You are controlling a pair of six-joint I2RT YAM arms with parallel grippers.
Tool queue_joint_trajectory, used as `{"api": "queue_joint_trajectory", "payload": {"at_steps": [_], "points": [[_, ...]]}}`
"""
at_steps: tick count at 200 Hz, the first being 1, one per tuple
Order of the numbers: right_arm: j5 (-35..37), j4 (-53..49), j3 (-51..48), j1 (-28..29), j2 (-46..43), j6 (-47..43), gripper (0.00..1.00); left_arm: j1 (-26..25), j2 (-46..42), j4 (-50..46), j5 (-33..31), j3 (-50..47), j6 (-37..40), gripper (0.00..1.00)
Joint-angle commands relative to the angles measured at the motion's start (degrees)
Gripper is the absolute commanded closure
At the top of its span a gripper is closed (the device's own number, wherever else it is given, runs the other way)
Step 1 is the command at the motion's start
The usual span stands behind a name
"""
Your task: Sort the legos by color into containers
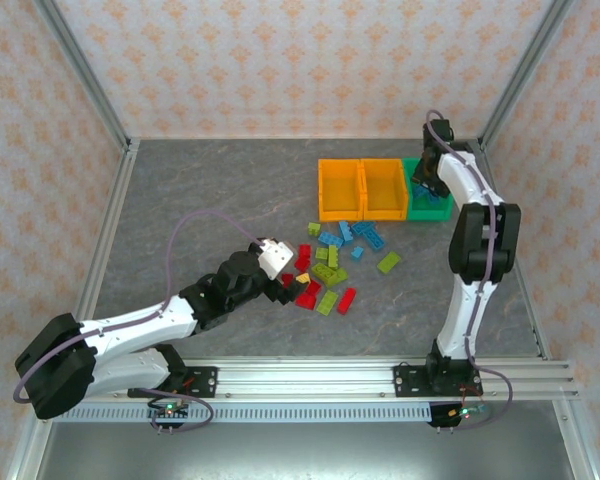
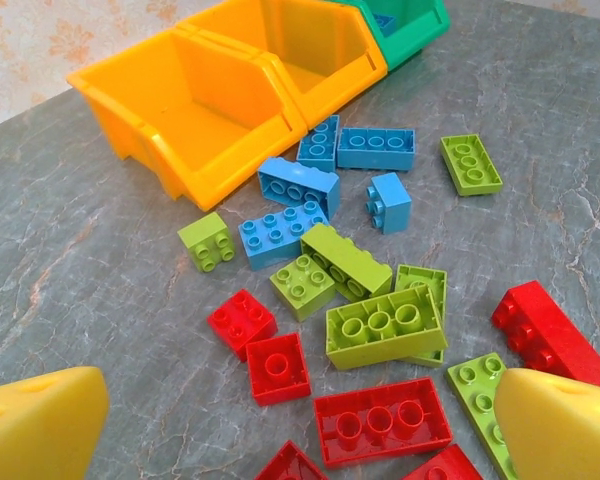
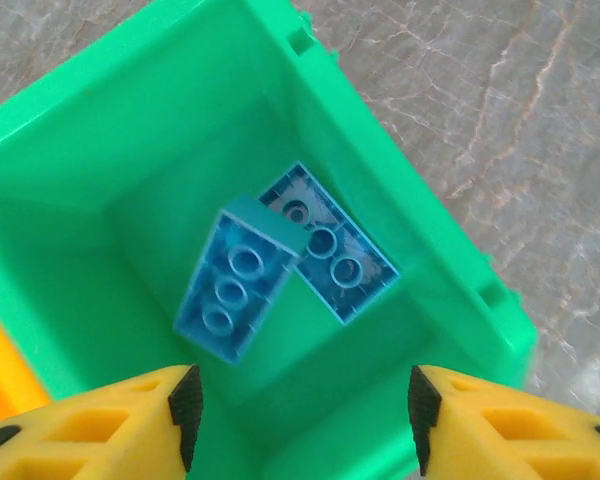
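Note:
The legos lie in a loose pile (image 1: pixel 330 265) of red, lime green and blue bricks mid-table. My left gripper (image 2: pixel 300 440) hangs open just above the pile's near side, over an upturned red brick (image 2: pixel 380 420) and a small red one (image 2: pixel 277 367); nothing is between its fingers. Lime bricks (image 2: pixel 385 325) and blue bricks (image 2: pixel 298 185) lie beyond. The containers stand in a row at the back: two orange bins (image 1: pixel 340 214) (image 1: pixel 385 214) and a green bin (image 1: pixel 430 212). My right gripper (image 3: pixel 305 415) is open above the green bin (image 3: pixel 400 200). Inside it, one blurred, tilted blue brick (image 3: pixel 230 290) overlaps another (image 3: pixel 345 265).
A stray lime brick (image 1: pixel 388 262) lies to the right of the pile. Metal frame posts and patterned walls close in the grey table on three sides. The orange bins (image 2: pixel 210 110) look bare inside from the left wrist.

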Motion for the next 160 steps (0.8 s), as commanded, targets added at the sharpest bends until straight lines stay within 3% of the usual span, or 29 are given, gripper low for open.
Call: {"api": "queue_joint_trajectory", "payload": {"at_steps": [1,33,65,100,123,160], "points": [[-0.3,-3.41,-5.64,-0.07,-10.03,3.57,0.42,-0.26,-0.22,0.33,-1.45,0.18,0.53,0.0],[-7.93,-0.34,-24.52,2.1,-26.49,10.17,0.4,-0.25,-0.42,0.17,-0.38,0.25,0.36,0.0],[-9.34,0.16,-38.07,10.16,-36.54,15.25,0.32,-0.31,-1.32,0.52,0.49,-0.01,0.27,0.0],[-7.75,-1.4,-39.79,18.85,-31.47,16.39,0.25,-0.31,-0.98,0.56,0.43,-0.01,0.31,0.0],[-5.33,0.03,-39.52,19.17,-26.03,16.49,0.25,-0.26,-0.51,0.48,0.4,0.07,0.47,0.0],[-7.13,3.71,-40.09,19.21,-19.39,16.53,0.26,-0.32,-0.9,0.03,0.14,0.18,0.71,0.0]]}}
